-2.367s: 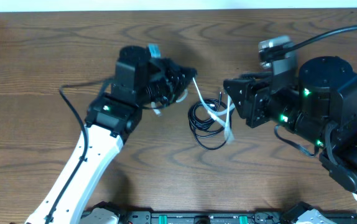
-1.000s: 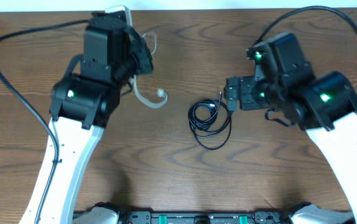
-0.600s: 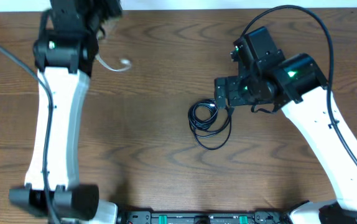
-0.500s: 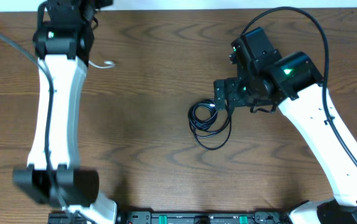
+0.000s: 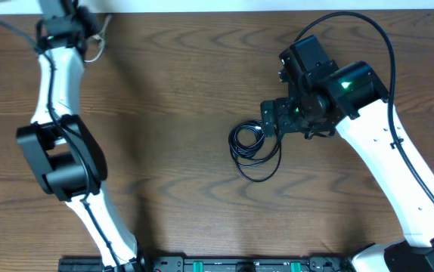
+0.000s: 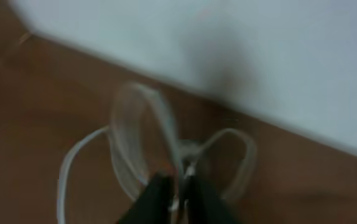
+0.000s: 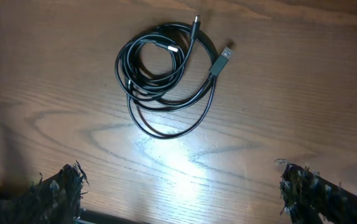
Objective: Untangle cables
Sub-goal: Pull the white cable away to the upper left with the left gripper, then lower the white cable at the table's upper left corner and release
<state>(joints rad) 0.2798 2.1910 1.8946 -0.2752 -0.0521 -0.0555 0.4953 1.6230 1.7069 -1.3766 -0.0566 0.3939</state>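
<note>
The black cables (image 5: pixel 252 149) lay coiled mid-desk (image 5: pixel 187 91), long axis 11 to 5 o'clock, plugs pointing toward 1, with bare wood on every side. The right tool (image 5: pixel 270 121) stood wide open at their 1 o'clock. At the desk's 11 o'clock edge, the looped white cable (image 6: pixel 185 152) sat between the left tool's (image 6: pixel 177 198) nearly closed jaws; whether it was gripped, blur hid.

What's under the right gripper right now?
Bare wood table between the right gripper's open fingers. The black cable coil lies ahead of it, untouched. Wood directly beneath each finger is hidden.
</note>
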